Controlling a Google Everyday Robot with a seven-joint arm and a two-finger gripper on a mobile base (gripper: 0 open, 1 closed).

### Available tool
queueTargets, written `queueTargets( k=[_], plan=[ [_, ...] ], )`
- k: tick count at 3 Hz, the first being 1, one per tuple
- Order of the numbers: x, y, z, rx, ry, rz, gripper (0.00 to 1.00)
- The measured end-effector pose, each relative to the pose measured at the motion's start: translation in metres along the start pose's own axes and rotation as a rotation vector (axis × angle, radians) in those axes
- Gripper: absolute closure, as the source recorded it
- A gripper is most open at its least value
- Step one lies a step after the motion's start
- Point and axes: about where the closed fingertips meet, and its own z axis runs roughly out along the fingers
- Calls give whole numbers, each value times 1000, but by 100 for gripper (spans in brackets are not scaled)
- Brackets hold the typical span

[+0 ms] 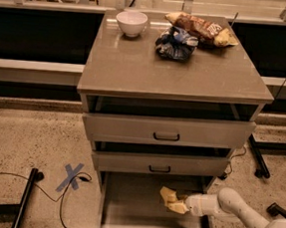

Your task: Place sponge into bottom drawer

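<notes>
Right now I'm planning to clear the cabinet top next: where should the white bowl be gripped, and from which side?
Probably by its rim, from above: the white bowl stands upright, mouth open, so its wall can be pinched from inside and outside. The gripper is low over the open bottom drawer, shut on the sponge.

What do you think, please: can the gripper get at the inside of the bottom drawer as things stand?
Probably yes. The bottom drawer is pulled out, and the gripper, holding the sponge, sits over its bare floor from the right; the middle drawer above juts out less.
</notes>
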Motion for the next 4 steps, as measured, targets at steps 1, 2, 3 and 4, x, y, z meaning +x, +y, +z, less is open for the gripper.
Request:
queueTargets(
  k=[1,2,3,4],
  plan=[
    [4,-19,17,-17,95,28,73],
    [18,-31,24,19,241,61,50],
    [32,-41,19,8,249,97,27],
    [49,-39,18,-84,114,153,4]
  ],
)
